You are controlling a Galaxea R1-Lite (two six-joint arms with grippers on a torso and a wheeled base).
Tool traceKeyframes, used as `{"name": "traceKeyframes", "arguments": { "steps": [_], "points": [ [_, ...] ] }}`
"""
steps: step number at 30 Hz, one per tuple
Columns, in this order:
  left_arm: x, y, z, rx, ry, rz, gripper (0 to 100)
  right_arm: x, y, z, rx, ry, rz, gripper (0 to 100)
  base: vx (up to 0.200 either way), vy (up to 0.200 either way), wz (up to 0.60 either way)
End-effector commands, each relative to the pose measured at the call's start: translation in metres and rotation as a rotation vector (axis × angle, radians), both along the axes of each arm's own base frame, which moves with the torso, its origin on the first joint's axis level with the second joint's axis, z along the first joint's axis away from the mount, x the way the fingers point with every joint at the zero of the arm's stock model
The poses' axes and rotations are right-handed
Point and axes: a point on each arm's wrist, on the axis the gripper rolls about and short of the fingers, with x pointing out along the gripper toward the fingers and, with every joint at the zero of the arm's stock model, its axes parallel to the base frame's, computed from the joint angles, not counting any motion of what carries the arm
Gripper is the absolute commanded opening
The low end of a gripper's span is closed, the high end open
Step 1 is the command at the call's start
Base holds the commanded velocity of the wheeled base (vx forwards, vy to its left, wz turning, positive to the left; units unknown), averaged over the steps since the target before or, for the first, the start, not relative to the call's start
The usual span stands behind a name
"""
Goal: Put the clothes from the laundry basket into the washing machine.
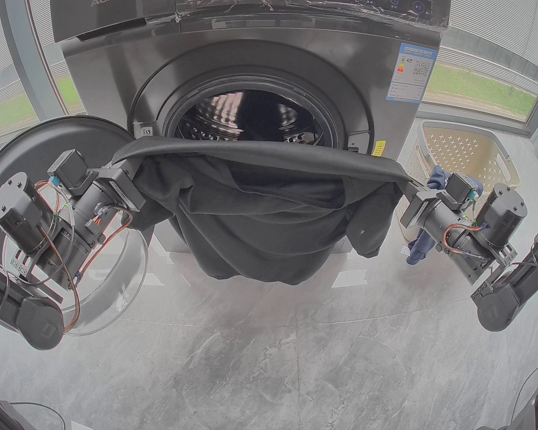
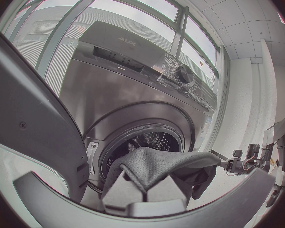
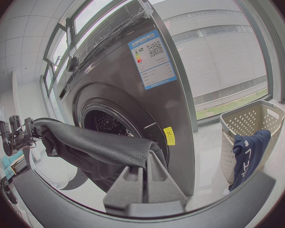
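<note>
Presently left gripper (image 1: 127, 169) and right gripper (image 1: 408, 191) both clamp the black garment (image 1: 257, 222) taut before the washing machine (image 1: 251, 55), laundry basket (image 1: 467, 149) at its three o'clock.

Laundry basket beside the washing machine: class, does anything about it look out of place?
Yes. A navy garment is draped over the laundry basket rim, hanging down its outer wall instead of lying inside.

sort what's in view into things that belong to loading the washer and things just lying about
Belongs to the job: black garment, stretched between left gripper and right gripper before the drum; washing machine; its open door; laundry basket; blue garment draped over the basket's rim.
Just there: energy label and yellow sticker on the machine's front; floor.
</note>
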Motion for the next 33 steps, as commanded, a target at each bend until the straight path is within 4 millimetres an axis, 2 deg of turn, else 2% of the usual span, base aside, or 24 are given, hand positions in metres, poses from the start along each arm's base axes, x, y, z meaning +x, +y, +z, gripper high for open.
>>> {"name": "traceKeyframes", "arguments": {
  "steps": [1,6,12,20,25,33],
  "points": [
    [0.0,-0.001,-0.004,0.006,0.014,-0.005,0,-0.003,0.002,0.005,0.009,-0.016,0.011,0,0.0,0.0,0.0],
    [0.0,-0.002,-0.025,0.047,0.089,-0.035,0,-0.012,0.011,0.026,0.059,-0.071,0.076,0,0.0,0.0,0.0],
    [0.003,0.002,-0.022,0.039,0.076,-0.028,0,-0.005,0.01,0.045,0.096,-0.142,0.054,0,0.0,0.0,0.0],
    [0.012,0.014,-0.028,0.046,0.1,0.025,0,-0.001,0.009,0.054,0.122,-0.177,0.012,0,0.0,0.0,0.0],
    [0.013,0.019,-0.027,0.051,0.094,0.02,0,0.002,0.003,0.055,0.122,-0.182,-0.016,0,0.0,0.0,0.0],
    [0.015,0.02,-0.02,0.042,0.067,0.025,0,0.002,0.003,0.055,0.122,-0.182,-0.014,0,0.0,0.0,0.0]
  ]
}}
